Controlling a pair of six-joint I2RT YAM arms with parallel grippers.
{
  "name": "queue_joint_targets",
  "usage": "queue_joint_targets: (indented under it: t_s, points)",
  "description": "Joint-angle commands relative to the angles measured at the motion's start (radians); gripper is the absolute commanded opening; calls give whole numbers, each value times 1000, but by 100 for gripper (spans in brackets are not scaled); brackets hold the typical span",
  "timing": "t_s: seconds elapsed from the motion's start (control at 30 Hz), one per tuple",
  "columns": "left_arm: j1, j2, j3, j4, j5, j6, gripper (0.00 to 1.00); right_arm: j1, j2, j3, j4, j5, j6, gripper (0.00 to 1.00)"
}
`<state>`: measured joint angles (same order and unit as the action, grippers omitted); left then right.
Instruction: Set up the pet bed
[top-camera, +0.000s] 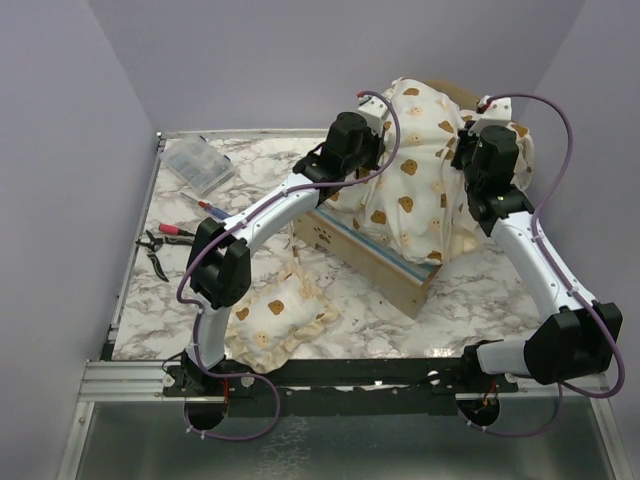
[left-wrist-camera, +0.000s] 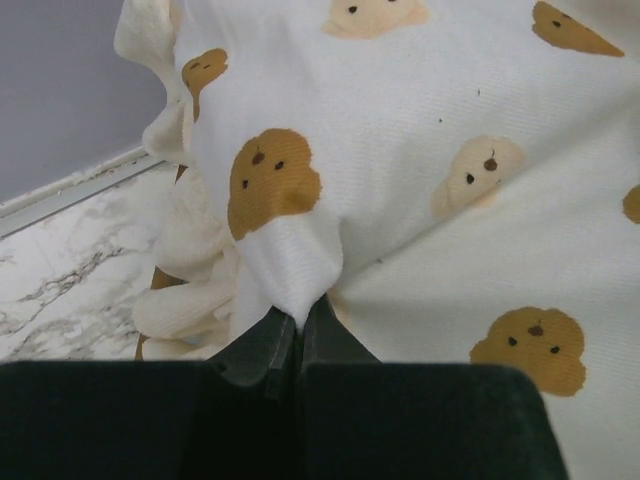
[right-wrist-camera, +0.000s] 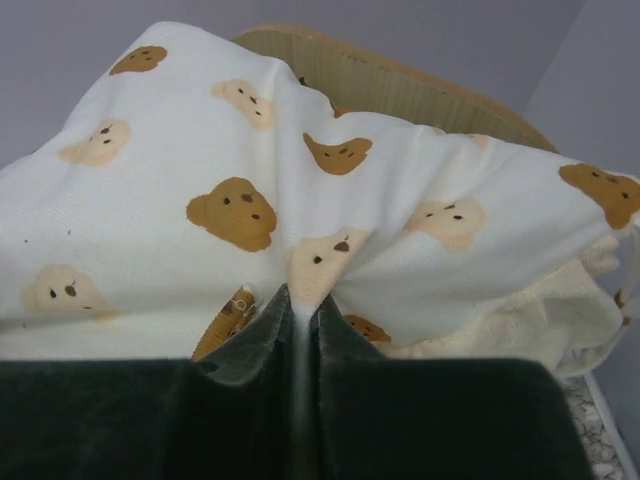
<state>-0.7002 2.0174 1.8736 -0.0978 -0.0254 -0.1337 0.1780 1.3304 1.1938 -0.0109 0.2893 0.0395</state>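
Note:
The pet bed (top-camera: 392, 268), a light plywood frame, stands slanted mid-table, with a paw print on its near-left end board. A large cream bear-print cushion (top-camera: 420, 170) is draped over it and hides most of it. My left gripper (top-camera: 372, 150) is at the cushion's left side, shut on a pinch of cushion fabric (left-wrist-camera: 290, 270), as the left gripper (left-wrist-camera: 298, 318) shows in the left wrist view. At the cushion's right side my right gripper (top-camera: 466, 150) is likewise shut on a fold of the cushion (right-wrist-camera: 320, 265); the right wrist view shows this right gripper (right-wrist-camera: 300, 300). The rounded wooden end board (right-wrist-camera: 400, 85) rises behind the cloth.
A small matching bear-print pillow (top-camera: 275, 320) lies at the front left by the left arm's base. A clear plastic box (top-camera: 197, 165), a red marker (top-camera: 212, 208) and red-handled pliers (top-camera: 165, 240) lie along the table's left side. Grey walls close in on three sides.

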Motion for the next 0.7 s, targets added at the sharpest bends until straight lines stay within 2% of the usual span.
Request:
queue_joint_targets:
  t_s: [0.0, 0.1, 0.2, 0.27, 0.33, 0.47, 0.6, 0.67]
  points:
    - [31, -10, -1, 39, -50, -11, 5, -5, -5, 6, 71, 114, -70, 24]
    - [35, -7, -24, 38, -59, -23, 37, -5, 0, -16, 24, 124, -25, 42]
    - [44, -54, -58, 35, -74, -28, 56, -5, -24, 9, -95, 144, 45, 64]
    - [51, -110, -85, 23, -101, -28, 70, -5, -41, 49, -209, 130, 80, 72]
    - [58, -170, -109, -11, -122, -34, 77, -5, -60, 95, -327, 99, 117, 78]
    - [64, -327, -231, -70, -158, -60, 81, -5, -88, 133, -557, 0, 187, 81]
    - [67, -520, -440, -89, -205, -70, 89, -5, -112, 105, -696, -154, 229, 81]
    - [71, -632, -558, -88, -222, -71, 90, -5, -127, 75, -722, -219, 246, 81]
